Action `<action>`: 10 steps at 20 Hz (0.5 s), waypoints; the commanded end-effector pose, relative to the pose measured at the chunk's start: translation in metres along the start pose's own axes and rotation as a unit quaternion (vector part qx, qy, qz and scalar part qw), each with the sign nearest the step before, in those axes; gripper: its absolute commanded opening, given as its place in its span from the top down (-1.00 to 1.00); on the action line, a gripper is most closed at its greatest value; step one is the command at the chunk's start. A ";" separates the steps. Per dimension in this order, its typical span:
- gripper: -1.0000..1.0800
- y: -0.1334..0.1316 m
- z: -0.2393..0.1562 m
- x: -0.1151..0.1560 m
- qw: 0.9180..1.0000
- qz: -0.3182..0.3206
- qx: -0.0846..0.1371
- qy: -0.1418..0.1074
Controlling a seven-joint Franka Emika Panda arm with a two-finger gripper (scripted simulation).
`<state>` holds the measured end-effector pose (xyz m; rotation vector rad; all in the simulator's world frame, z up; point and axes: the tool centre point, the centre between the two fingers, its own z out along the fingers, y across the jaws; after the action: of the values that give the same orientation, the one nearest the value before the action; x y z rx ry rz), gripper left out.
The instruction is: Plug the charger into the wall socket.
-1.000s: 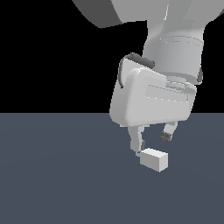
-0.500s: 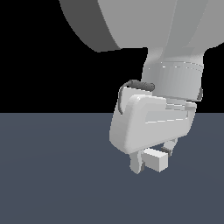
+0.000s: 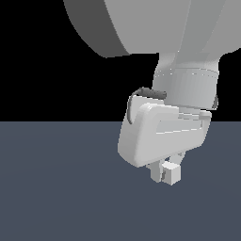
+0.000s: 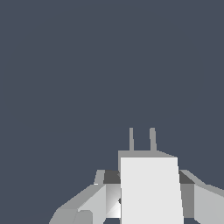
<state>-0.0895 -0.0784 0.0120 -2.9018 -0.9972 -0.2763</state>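
The gripper (image 3: pixel 165 172) fingers are clamping the small white-grey rectangular pronged charger (image 4: pixel 151 188); insertion is remaining, with no socket visible.

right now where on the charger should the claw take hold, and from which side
Grip the charger on its plain block body, across the two flat side faces, coming from the end opposite the prongs. That leaves the prongs free for insertion. The claw already has a finger on each side of that body.
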 end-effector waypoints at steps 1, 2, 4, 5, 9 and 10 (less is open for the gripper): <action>1.00 0.000 0.000 0.000 1.000 0.000 0.000 0.000; 1.00 0.000 0.000 0.000 1.000 0.000 0.000 0.000; 1.00 0.000 0.000 0.000 1.000 0.001 0.000 0.000; 1.00 0.000 0.000 0.001 1.000 0.003 0.000 0.000; 1.00 0.000 -0.003 0.005 1.000 0.016 -0.003 0.000; 1.00 0.001 -0.004 0.006 1.000 0.020 -0.004 0.000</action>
<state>-0.0866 -0.0767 0.0151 -2.9182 -0.9542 -0.2780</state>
